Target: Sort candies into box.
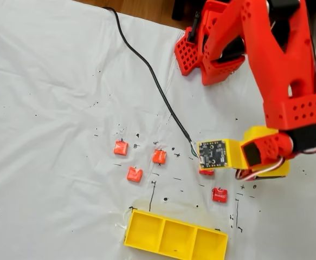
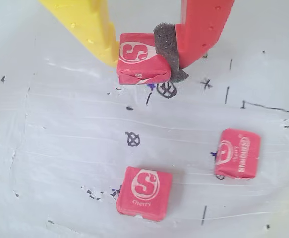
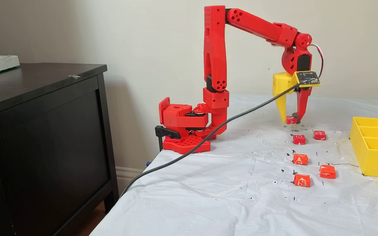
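From my wrist view, the end effector (image 2: 145, 64) is pinched narrow around a red Starburst candy (image 2: 140, 65): yellow finger (image 2: 87, 25) against its left side, red finger (image 2: 203, 25) with a dark foam pad (image 2: 168, 47) against its right. The candy sits right at the white plastic sheet (image 2: 60, 148) covering the tabletop; I can't tell whether it's lifted or touching. Two more loose candies lie below, one reading "cherry" (image 2: 144, 193) and one off to the right (image 2: 237, 153).

In a fixed view from above, the end effector (image 1: 207, 171) is mostly hidden under the yellow camera mount with its circuit board (image 1: 212, 153); only a sliver of a loose candy (image 1: 206, 172) peeks out. Four more candies lie loose nearby, and the yellow three-compartment box (image 1: 175, 236) sits at the bottom edge, partly cut off, nothing in it that I can see.

In a fixed view from the side, the end effector (image 3: 291, 119) points straight down with the candy (image 3: 290, 120) between its tips. Five loose candies lie in front, and the box (image 3: 374, 147) is on the right, cut off by the frame.
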Available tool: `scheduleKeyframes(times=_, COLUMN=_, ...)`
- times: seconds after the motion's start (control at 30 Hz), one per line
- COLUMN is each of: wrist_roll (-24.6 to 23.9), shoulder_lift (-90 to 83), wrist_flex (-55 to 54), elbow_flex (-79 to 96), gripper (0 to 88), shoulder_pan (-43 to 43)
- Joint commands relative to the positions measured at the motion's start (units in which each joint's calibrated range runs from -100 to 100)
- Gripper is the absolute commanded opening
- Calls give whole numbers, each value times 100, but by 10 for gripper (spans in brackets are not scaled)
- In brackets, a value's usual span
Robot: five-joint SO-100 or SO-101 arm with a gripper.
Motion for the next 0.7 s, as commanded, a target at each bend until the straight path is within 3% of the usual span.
scheduleKeyframes(times=0.0, wrist_roll=186, shoulder_lift=-1488, wrist_flex=389, elbow_flex=-954, gripper=2, shoulder_pan=408)
scheduleKeyframes(times=0.23, wrist_roll=259, shoulder_lift=-1581, wrist_flex=-373, elbow_flex=-1318, gripper=2, shoulder_pan=1115)
scheduleKeyframes(times=0.5, wrist_roll=352, shoulder_lift=-173, wrist_flex=-1928, elbow_flex=-1682, gripper=2, shoulder_pan=1477)
scheduleKeyframes(times=0.67, wrist_roll=371, shoulder_lift=242, wrist_flex=-2321, elbow_flex=-1828, gripper=2, shoulder_pan=1522)
